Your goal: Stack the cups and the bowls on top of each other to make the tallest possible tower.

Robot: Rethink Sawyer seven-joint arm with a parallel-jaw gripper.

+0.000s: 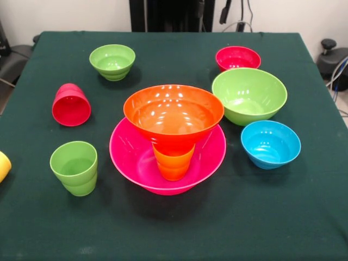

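1. I see the yellow cup (3,166) at the table's (163,234) left edge, then the red cup (71,105) on its side and the green cup (74,167) upright.
2. Mid-table, the tower (171,138): pink bowl (130,155), orange cup (173,161), orange bowl (173,113).
3. Toward the right edge, three loose bowls (249,95).
4. The gripper is out of sight, so I cannot tell its state.

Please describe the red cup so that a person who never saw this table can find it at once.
Start at the big pink bowl in the middle of the green table. In the front view, look to its upper left: the red cup lies there on its side, mouth facing the camera. The green cup below it stands upright.
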